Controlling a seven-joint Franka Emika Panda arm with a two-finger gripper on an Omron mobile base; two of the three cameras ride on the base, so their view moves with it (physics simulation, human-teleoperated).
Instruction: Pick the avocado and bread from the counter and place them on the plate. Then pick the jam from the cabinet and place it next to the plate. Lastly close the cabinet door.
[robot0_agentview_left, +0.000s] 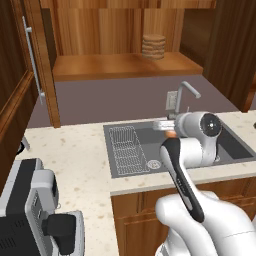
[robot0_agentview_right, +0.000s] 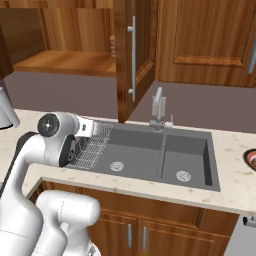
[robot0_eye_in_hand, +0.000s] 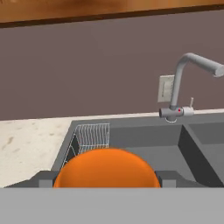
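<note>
Where cabinet door (robot0_agentview_right: 134, 60) stands open, speckled counter (robot0_agentview_left: 75, 160)

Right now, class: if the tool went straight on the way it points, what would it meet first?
Probably the grey wall behind the sink, left of the tap. Depth is unclear, so it may meet the sink's far rim first.

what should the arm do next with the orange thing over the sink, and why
Probably swing right, toward the plate. The gripper seems closed on an orange round thing, likely the jam, above the sink, while the plate sits on the counter past the sink's right end.
</note>
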